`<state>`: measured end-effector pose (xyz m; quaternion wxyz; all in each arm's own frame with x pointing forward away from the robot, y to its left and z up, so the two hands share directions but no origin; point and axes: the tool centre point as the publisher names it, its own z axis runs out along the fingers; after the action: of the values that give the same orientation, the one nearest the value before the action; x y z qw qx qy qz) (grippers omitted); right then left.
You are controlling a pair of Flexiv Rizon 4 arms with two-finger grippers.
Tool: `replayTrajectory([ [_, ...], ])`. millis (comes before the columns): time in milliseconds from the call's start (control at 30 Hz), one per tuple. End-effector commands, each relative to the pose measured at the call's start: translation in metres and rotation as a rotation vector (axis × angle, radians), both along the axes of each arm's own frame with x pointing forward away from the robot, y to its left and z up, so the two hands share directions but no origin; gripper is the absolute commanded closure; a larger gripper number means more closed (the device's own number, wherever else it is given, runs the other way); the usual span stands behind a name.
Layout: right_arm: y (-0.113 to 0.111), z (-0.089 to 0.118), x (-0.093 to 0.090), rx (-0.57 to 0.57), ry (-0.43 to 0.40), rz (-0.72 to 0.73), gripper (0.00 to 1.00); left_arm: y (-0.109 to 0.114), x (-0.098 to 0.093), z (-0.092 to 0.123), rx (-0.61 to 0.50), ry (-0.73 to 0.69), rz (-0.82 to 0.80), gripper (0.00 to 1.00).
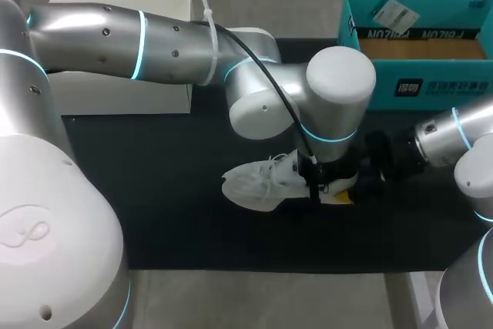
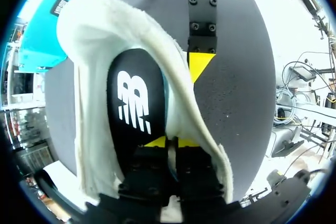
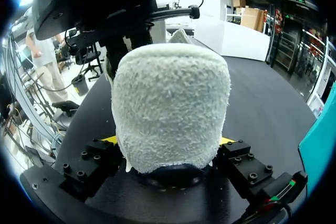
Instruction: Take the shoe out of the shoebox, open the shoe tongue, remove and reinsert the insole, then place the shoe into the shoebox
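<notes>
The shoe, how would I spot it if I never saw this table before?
Find the black mat, with the teal shoebox at its far right corner. Near the mat's middle, under the left arm, lies the shoe. It is the only fluffy white thing with laces, and the left hand and right hand both grip it.

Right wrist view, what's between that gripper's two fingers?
The fuzzy white heel of the shoe fills that gap, with the right gripper shut on it from both sides; the right wrist view shows this.
</notes>
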<state>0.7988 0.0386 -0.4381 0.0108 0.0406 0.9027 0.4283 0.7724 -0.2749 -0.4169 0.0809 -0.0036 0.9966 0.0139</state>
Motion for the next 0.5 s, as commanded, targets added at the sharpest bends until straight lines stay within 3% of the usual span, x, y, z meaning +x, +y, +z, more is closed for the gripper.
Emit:
replayTrajectory([
  [33, 0.004, -0.003, -0.003, -0.002, 0.000, 0.002, 1.00, 0.000, 0.014, -0.037, -0.022, -0.007, 0.017, 1.00],
  [500, 0.004, -0.003, -0.003, -0.002, 0.000, 0.002, 1.00, 0.012, 0.018, 0.031, -0.216, 0.019, 0.139, 1.00],
])
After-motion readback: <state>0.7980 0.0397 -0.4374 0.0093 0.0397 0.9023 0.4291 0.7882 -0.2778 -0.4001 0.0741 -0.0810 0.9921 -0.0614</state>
